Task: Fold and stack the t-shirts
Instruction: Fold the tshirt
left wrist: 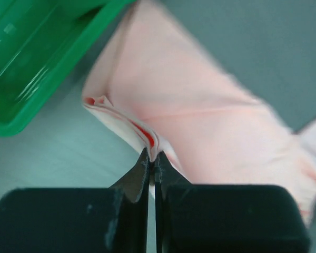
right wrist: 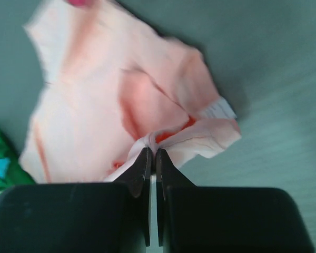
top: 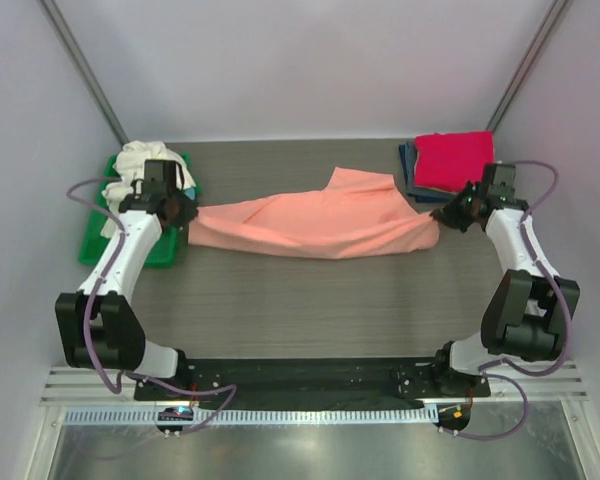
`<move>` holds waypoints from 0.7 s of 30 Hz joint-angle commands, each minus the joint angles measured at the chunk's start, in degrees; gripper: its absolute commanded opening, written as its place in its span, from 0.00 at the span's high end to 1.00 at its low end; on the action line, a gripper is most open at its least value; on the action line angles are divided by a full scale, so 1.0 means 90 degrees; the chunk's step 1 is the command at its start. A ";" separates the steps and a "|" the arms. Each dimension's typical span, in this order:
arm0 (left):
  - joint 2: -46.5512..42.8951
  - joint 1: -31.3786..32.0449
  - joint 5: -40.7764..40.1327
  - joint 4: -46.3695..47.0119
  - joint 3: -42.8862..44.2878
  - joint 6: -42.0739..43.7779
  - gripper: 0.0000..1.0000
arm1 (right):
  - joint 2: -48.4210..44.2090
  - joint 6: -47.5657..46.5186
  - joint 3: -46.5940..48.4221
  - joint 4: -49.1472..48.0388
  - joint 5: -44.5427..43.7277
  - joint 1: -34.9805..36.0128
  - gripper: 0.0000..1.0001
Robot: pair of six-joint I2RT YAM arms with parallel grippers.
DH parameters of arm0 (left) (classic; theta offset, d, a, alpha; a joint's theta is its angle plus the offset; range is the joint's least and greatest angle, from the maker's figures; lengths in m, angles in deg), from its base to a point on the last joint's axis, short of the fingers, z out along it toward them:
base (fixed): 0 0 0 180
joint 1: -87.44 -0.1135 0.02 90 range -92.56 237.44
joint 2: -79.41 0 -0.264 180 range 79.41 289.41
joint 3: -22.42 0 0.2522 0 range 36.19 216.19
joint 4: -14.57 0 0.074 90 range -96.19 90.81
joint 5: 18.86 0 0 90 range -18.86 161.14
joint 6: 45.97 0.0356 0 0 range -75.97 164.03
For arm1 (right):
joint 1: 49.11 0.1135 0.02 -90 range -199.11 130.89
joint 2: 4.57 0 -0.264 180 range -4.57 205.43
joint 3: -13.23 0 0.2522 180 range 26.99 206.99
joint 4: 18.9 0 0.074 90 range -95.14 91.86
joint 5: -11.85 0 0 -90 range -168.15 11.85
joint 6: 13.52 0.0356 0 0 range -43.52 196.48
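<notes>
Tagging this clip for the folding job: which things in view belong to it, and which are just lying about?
Job: salmon-pink t-shirt, pinched at its ends by the left gripper and right gripper; cream-white t-shirt; magenta-red t-shirt; dark blue t-shirts beneath it.
Lying about: green tray; table.

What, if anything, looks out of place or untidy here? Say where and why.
The cream shirt lies crumpled on the tray at the left, unlike the folded red shirt far right. The pink shirt stretches wrinkled between the left gripper and right gripper.
</notes>
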 commanded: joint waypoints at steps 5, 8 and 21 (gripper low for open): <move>-0.1466 -0.0080 -0.0311 -0.0215 0.1436 0.0380 1.00 | -0.1676 0.0029 0.1960 0.0622 -0.0735 0.0003 0.99; -0.2208 -0.0090 -0.0351 -0.0411 0.0542 0.0419 1.00 | -0.2331 0.0078 0.1054 0.0721 -0.0611 0.0003 0.99; -0.4386 0.0046 0.0040 -0.0470 -0.3653 -0.0712 1.00 | -0.4488 0.0662 -0.2912 0.0721 -0.1332 -0.0007 0.99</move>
